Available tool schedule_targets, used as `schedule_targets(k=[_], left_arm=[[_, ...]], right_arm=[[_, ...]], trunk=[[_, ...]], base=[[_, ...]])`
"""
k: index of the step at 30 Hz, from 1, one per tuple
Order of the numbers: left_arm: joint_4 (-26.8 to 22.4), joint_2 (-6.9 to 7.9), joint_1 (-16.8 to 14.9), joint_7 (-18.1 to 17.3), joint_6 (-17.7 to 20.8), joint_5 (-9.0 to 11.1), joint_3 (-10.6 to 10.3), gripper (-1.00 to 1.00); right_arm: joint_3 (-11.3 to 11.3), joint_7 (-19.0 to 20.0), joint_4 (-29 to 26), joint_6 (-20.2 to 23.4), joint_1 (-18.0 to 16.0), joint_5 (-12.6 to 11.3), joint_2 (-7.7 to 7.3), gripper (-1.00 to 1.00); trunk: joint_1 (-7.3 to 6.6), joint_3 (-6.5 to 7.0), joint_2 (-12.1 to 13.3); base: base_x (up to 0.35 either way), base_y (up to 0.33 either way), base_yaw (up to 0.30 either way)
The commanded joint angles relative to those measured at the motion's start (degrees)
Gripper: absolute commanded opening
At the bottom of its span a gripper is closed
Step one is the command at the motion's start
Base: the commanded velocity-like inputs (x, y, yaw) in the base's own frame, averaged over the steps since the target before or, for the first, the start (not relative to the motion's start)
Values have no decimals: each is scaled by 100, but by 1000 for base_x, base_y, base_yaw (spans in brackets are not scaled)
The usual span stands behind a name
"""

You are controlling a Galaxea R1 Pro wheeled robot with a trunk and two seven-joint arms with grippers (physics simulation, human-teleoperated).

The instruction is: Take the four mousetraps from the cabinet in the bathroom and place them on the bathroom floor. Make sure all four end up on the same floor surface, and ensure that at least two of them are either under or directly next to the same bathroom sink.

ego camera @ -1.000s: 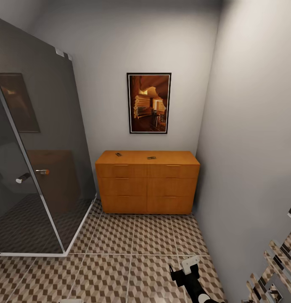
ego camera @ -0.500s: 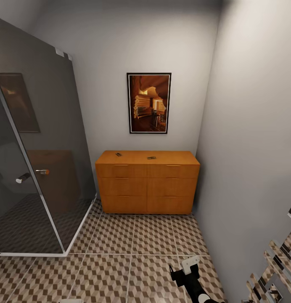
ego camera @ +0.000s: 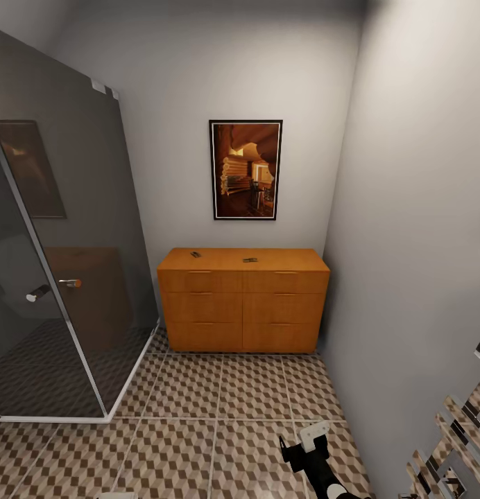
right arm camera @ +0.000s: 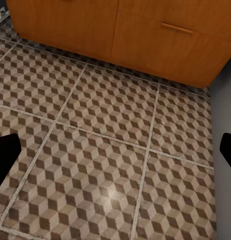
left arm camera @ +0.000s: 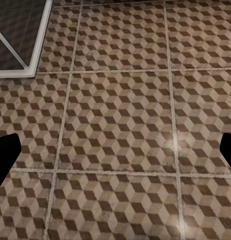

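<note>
Two mousetraps (ego camera: 195,254) (ego camera: 250,260) lying well apart on the cabinet (ego camera: 243,299) top; both grippers (left arm camera: 115,150) (right arm camera: 115,150) spread wide, empty, over the tiled floor (ego camera: 198,416).

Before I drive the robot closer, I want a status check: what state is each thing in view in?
cabinet: all drawers shut
mousetraps: two small ones lying flat on the cabinet top, apart
shower door: closed
picture: hanging straight on the wall
left gripper: open, empty, over floor tiles
right gripper: open, empty
</note>
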Motion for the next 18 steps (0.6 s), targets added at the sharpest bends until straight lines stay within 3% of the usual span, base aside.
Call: schedule_targets(k=[1,18], left_arm=[[21,-3,-6,-11,-30,47,-49,100],[21,-3,-6,-11,-30,47,-49,100]], right_arm=[[15,-56,7,-7,-3,60,1,100],[15,-56,7,-7,-3,60,1,100]], trunk=[[2,-2,-5],[2,-2,-5]], base=[[0,0,0],[0,0,0]])
